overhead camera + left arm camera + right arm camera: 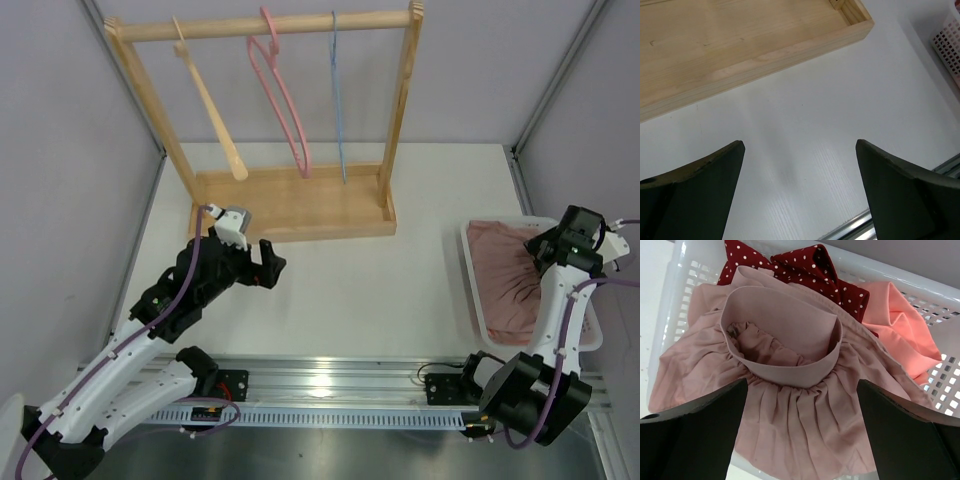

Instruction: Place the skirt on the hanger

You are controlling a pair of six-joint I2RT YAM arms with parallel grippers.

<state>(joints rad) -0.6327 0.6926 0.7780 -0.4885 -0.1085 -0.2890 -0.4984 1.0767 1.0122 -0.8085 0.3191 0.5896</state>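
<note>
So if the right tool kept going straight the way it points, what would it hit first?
Most likely the pink skirt, near its waistband, lying in the white basket straight ahead of the open right tool. How far off it is I cannot tell.

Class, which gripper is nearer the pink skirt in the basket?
Right. The right gripper hovers open just above the skirt in the basket. The left gripper is far across the table, open beside the wooden rack base.
</note>
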